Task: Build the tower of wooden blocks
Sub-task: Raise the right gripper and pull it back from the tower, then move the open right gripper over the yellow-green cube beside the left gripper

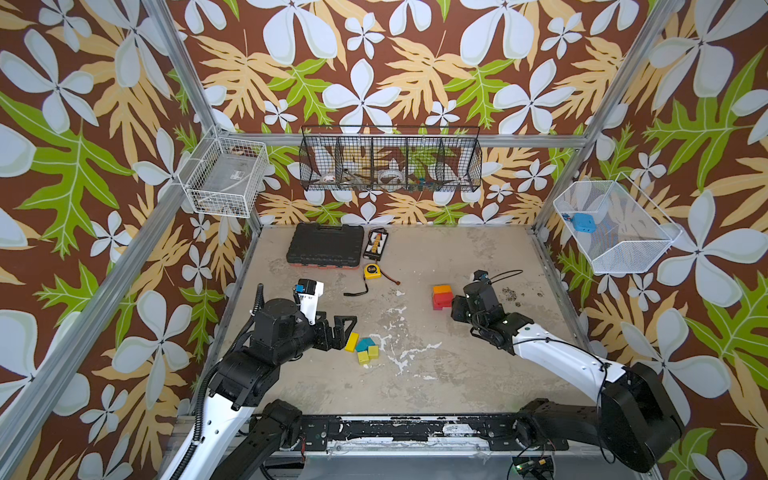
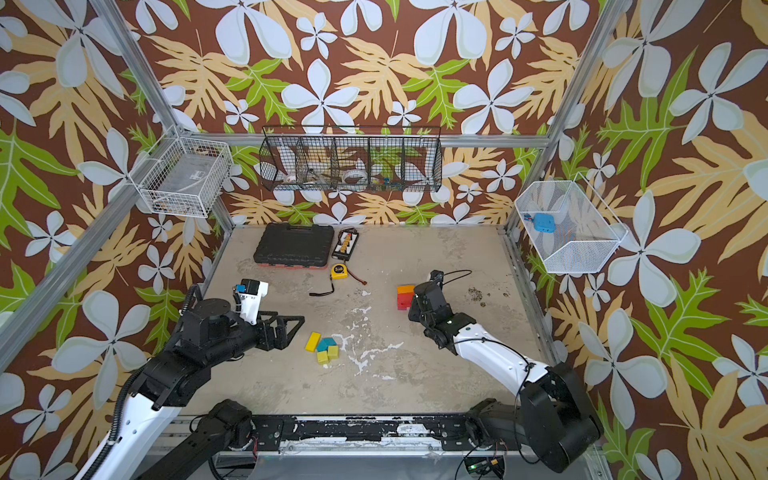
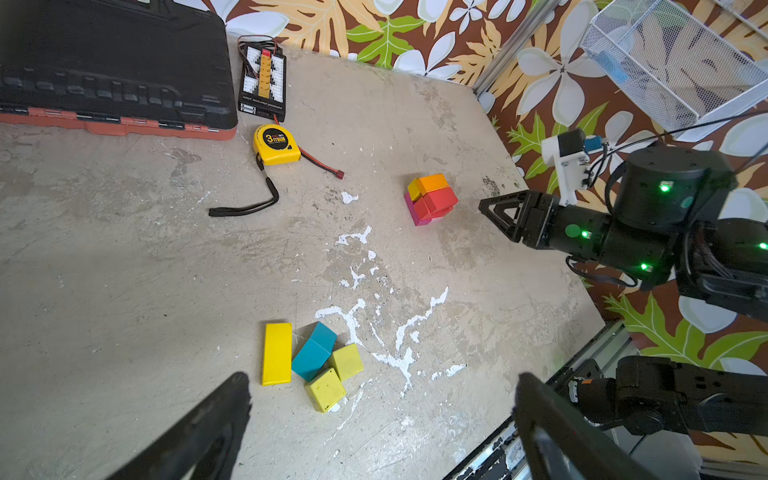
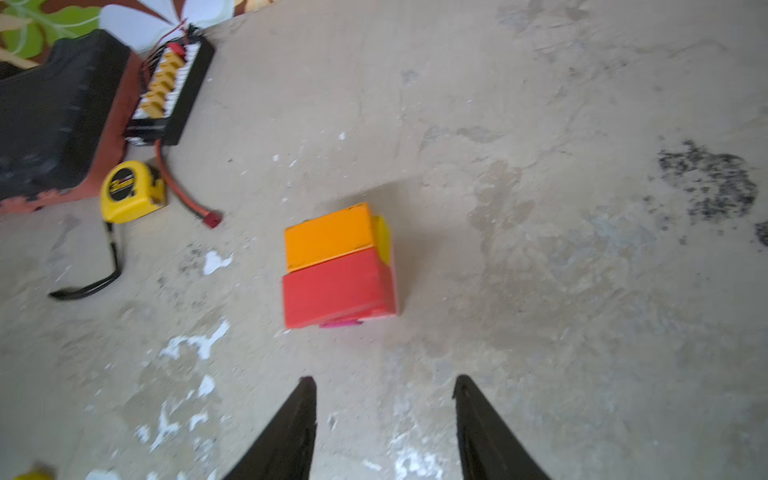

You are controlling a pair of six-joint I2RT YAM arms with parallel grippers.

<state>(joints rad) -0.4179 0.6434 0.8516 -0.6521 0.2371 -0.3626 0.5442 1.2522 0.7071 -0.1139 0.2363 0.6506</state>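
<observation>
The tower [image 1: 441, 296] [image 2: 405, 297] is a short stack at the table's right-middle: orange and yellow blocks beside a red one, over a magenta base [image 3: 432, 199] [image 4: 336, 266]. My right gripper [image 1: 455, 308] [image 4: 384, 379] stands open and empty just to its right, fingertips short of the red block. Loose wood blocks lie left of centre: a yellow brick [image 1: 352, 341] [image 3: 277, 353], a teal block [image 1: 365, 344] [image 3: 314, 351] and two lime cubes [image 1: 363, 357] [image 3: 325, 389]. My left gripper [image 1: 347, 332] [image 3: 384, 380] is wide open beside the yellow brick, holding nothing.
A black tool case [image 1: 325, 245], a charger board [image 1: 376, 244] and a yellow tape measure [image 1: 372, 271] with its strap sit at the back. Wire baskets hang on the walls: white [image 1: 226, 176], black [image 1: 390, 160], and white with a blue item [image 1: 615, 226].
</observation>
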